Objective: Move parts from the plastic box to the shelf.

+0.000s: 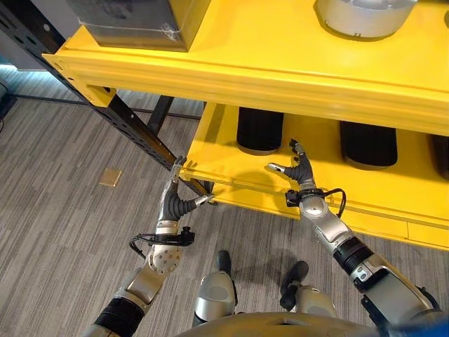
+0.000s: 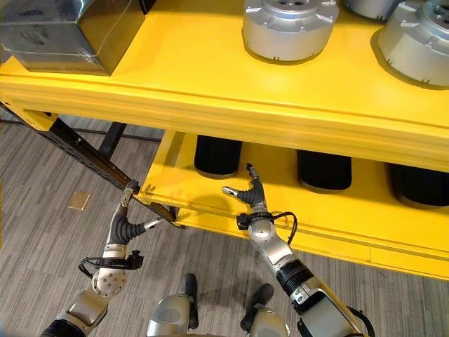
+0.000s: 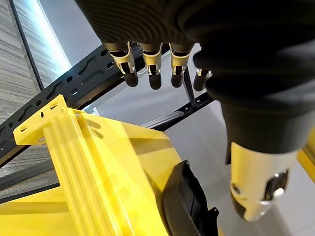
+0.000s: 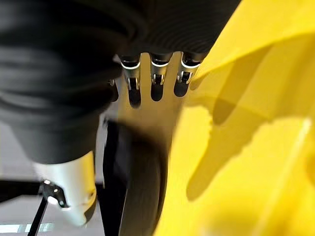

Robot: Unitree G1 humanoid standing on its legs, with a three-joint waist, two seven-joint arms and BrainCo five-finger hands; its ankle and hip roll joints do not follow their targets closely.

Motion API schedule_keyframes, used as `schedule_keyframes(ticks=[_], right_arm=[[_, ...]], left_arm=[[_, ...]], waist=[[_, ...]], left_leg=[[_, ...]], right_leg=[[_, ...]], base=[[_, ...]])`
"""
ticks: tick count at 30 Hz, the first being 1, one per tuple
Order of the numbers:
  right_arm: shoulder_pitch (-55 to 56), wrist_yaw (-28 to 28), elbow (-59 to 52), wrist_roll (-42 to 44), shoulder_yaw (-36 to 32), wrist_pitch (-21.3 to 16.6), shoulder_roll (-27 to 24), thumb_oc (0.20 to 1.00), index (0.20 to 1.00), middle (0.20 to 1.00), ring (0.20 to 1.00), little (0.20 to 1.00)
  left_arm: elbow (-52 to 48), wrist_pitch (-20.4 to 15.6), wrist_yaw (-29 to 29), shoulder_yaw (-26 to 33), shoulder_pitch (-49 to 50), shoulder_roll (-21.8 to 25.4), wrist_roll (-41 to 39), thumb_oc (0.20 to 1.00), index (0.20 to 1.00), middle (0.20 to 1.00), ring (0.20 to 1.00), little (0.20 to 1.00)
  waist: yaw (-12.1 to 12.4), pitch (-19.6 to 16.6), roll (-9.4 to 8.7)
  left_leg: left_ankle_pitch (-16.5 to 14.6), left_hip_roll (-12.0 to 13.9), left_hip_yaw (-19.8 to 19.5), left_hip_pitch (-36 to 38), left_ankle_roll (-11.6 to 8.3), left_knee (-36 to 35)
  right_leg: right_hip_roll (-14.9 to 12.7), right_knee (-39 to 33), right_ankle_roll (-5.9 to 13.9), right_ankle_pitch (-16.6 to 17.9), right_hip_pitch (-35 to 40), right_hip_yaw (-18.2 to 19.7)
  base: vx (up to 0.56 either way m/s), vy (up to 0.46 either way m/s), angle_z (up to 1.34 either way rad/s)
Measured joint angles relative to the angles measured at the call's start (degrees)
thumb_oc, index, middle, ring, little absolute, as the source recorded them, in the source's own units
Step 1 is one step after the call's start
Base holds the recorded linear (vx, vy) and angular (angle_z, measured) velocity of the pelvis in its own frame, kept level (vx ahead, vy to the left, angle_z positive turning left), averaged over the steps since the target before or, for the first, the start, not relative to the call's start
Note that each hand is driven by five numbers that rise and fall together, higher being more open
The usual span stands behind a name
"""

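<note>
**Both hands empty at the lower shelf, reaching in beside the black parts**

I am standing over the yellow shelf [image 2: 210,91], whose upper level is carrying silver round parts [image 2: 287,28] and a grey metal box [image 2: 59,35], while the lower level [image 1: 231,151] is holding a row of black parts [image 1: 259,130] lying flat and well apart from one another. I am seeing no plastic box anywhere, so I am judging that the next part has to be fetched from somewhere outside these views.

My right hand [image 1: 298,172] is hovering over the front of the lower level with fingers straight and thumb spread, grasping nothing, just in front of the nearest black part. My left hand [image 1: 179,200] is hanging relaxed and empty by the shelf's left front corner [image 1: 184,168], close to the dark slanted brace [image 1: 140,130].

To do this well, I am thinking I should be drawing the right hand straight back and low, so it is clearing the upper level's front beam [image 2: 280,119], and keeping the left fingers off the corner.

The floor is grey striped carpet [image 1: 63,210] with a small tan square [image 1: 110,177] lying on it
</note>
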Motion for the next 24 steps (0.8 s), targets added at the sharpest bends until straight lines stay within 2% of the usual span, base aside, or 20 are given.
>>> schedule_keyframes(ticks=[4,8,10,11,12,13,14,15,16,18,19,24], right_arm=[[1.5,-7.5,-1.7,-4.7,-4.3,-2.9,-0.2,1.0,1.0,1.0,1.0,1.0],[5.0,-5.8,-6.0,-4.9,-5.3,-5.9,-0.8,1.0,1.0,1.0,1.0,1.0],[9.0,-0.5,-12.0,-6.2,-5.0,-9.3,-2.2,1.0,1.0,1.0,1.0,1.0],[9.1,0.3,-12.0,-6.3,-4.9,-9.6,-2.4,1.0,1.0,1.0,1.0,1.0],[10.3,3.1,-14.1,-5.6,-5.1,-9.5,-3.3,1.0,1.0,1.0,1.0,1.0],[13.8,8.9,-21.2,-5.5,-4.6,-10.1,-5.8,1.0,1.0,1.0,1.0,1.0],[14.2,10.7,-22.0,-5.7,-4.2,-10.6,-6.5,1.0,1.0,1.0,1.0,1.0],[15.8,16.3,-25.0,-3.1,-4.0,-10.4,-7.9,1.0,1.0,1.0,1.0,1.0],[16.4,18.4,-25.6,-2.0,-3.9,-10.4,-8.4,1.0,1.0,1.0,1.0,1.0],[18.0,23.4,-25.9,1.3,-4.0,-9.0,-9.2,1.0,1.0,1.0,1.0,1.0],[20.1,26.9,-25.9,3.3,-4.2,-7.1,-10.2,1.0,1.0,1.0,1.0,1.0],[25.7,33.3,-25.9,6.9,-6.1,-3.6,-10.7,1.0,1.0,1.0,1.0,1.0]], left_arm=[[0.0,0.0,2.3,-0.4,0.3,-0.1,0.0,1.0,1.0,1.0,1.0,1.0],[0.0,0.0,3.3,-0.4,0.5,-0.2,-0.1,1.0,1.0,1.0,1.0,1.0],[0.0,-1.0,1.1,-0.2,1.6,-1.6,-5.0,1.0,1.0,1.0,1.0,1.0],[0.0,-1.2,0.3,-0.3,1.7,-2.1,-6.1,1.0,1.0,1.0,1.0,1.0],[-0.2,-2.1,-3.6,0.1,2.2,-3.8,-10.9,1.0,1.0,1.0,1.0,1.0],[-0.2,-3.6,-9.6,2.1,2.9,-7.2,-17.4,1.0,1.0,1.0,1.0,1.0],[-0.1,-3.9,-11.1,2.0,3.5,-7.6,-18.8,1.0,1.0,1.0,1.0,1.0],[-0.3,-4.1,-16.6,1.3,4.2,-7.1,-22.0,1.0,1.0,1.0,1.0,1.0],[-0.4,-4.1,-18.7,1.4,4.5,-6.8,-23.2,1.0,1.0,1.0,1.0,1.0],[-0.5,-4.1,-23.3,1.5,5.0,-6.3,-26.7,1.0,1.0,1.0,1.0,1.0],[-0.6,-4.2,-26.7,1.6,5.3,-5.7,-29.3,1.0,1.0,1.0,1.0,1.0],[-0.6,-4.4,-33.9,4.2,7.7,-3.9,-33.0,1.0,1.0,1.0,1.0,1.0]], waist=[[-1.6,0.0,-0.02],[-2.3,0.0,-0.03],[-3.1,0.0,-0.04],[-3.1,0.0,-0.08],[-3.4,0.0,-0.09],[-3.2,0.0,-0.24],[-3.4,-0.1,-0.53],[-4.1,-0.2,-1.1],[-4.5,-0.3,-1.35],[-5.4,-0.7,-2.0],[-6.1,-1.0,-2.64],[-7.4,-2.1,-4.49]], left_leg=[[0.0,0.0,0.4,0.2,0.02,-0.1],[0.0,0.0,1.3,0.9,0.03,-0.5],[0.0,0.0,1.9,1.8,0.03,-0.9],[0.0,0.1,1.9,1.9,0.03,-0.9],[0.0,0.1,1.9,2.0,0.03,-1.0],[0.0,0.0,2.0,2.0,0.03,-1.1],[0.0,0.1,2.0,2.0,0.03,-1.1],[0.0,0.2,2.3,2.0,0.02,-1.1],[0.0,0.2,2.4,2.1,0.02,-1.1],[0.0,0.2,3.0,2.1,0.01,-1.4],[0.0,0.1,3.4,2.4,-0.05,-1.9],[0.2,0.0,5.0,3.8,-0.31,-3.1]], right_leg=[[0.1,0.0,-0.01,0.0,-0.2,0.6],[0.3,0.0,-0.02,0.0,-0.2,1.4],[0.4,0.0,-0.02,0.0,-0.1,2.1],[0.4,0.0,-0.01,0.0,0.0,2.2],[0.5,0.0,-0.01,0.0,0.0,2.2],[0.5,-0.1,0.0,0.0,0.0,2.2],[0.5,-0.1,0.0,0.0,0.0,2.2],[0.6,-0.1,-0.01,0.0,0.0,2.4],[0.6,-0.1,0.0,0.0,0.0,2.4],[0.6,-0.1,0.05,0.1,-0.1,2.8],[0.7,-0.3,0.2,0.1,-0.1,3.0],[1.2,-1.8,0.3,0.9,0.0,4.6]], base=[[0.0,0.025,-0.06],[-0.01,-0.003,-0.12],[-0.01,-0.021,-0.14],[-0.02,-0.029,-0.1],[-0.03,-0.044,-0.01],[-0.03,-0.033,0.0],[-0.04,-0.047,-0.03],[-0.03,-0.028,-0.04],[-0.05,-0.041,-0.07],[-0.03,-0.034,-0.09],[-0.01,-0.028,-0.09],[-0.03,-0.02,-0.18]])
